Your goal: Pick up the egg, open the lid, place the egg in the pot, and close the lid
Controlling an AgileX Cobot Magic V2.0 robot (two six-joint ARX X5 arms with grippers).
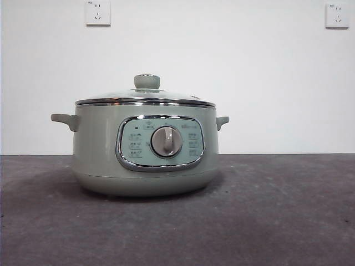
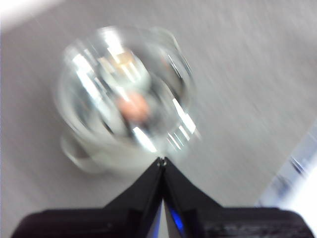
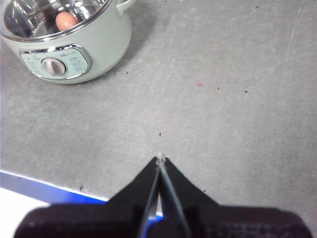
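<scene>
Both hands are pressed together and empty: the left hand (image 2: 162, 160) hangs above the pot (image 1: 145, 145), the right hand (image 3: 160, 157) over bare table (image 3: 223, 99) near its edge. The egg (image 3: 65, 20) lies inside, the lid (image 1: 145, 97) seated; the task looks complete.

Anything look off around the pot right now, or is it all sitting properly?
Nothing stands out. The lid sits level on the pot, the egg lies inside it, and the left gripper and right gripper are shut and clear of the pot.
</scene>
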